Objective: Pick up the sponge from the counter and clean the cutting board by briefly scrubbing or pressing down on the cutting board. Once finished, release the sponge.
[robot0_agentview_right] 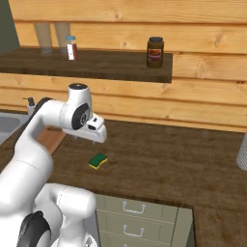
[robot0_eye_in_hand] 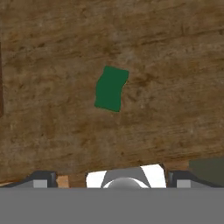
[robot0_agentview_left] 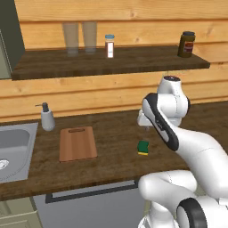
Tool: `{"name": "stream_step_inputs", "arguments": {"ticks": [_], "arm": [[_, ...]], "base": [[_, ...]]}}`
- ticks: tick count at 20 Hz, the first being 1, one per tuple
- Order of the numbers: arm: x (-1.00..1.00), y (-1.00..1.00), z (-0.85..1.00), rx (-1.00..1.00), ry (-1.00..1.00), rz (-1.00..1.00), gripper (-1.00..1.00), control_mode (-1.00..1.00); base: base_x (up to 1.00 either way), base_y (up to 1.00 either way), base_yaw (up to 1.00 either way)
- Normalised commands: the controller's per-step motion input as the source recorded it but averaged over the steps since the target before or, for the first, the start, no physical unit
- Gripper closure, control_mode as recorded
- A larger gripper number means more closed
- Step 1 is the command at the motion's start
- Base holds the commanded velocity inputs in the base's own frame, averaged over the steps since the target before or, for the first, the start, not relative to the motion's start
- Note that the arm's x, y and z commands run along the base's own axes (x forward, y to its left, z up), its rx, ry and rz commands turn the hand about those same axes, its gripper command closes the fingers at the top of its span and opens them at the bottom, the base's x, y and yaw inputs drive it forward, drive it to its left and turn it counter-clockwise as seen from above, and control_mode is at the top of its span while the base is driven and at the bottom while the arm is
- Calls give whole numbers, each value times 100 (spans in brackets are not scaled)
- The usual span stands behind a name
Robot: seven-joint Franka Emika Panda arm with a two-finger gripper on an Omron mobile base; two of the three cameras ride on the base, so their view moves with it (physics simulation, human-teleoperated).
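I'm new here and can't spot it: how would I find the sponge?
Find the long dark counter with the sink at its left. Right of the reddish cutting board lies the sponge: a little block, green on top, yellow beneath.

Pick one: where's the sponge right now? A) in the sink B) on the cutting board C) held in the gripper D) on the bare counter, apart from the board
D: the sponge lies on the counter, well clear of the cutting board, untouched by the arm.
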Motion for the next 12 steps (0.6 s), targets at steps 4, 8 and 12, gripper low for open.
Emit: {"name": "stream_step_inputs", "arguments": {"ticks": [4, 8, 12], "arm": [[23, 0, -41, 0, 9, -15, -100, -100], [1, 0, -47, 0, 13, -7, -100, -100], [0, 1, -43, 0, 6, -4, -100, -100]], "base": [[0, 0, 0], [0, 0, 0], [0, 0, 0]]}}
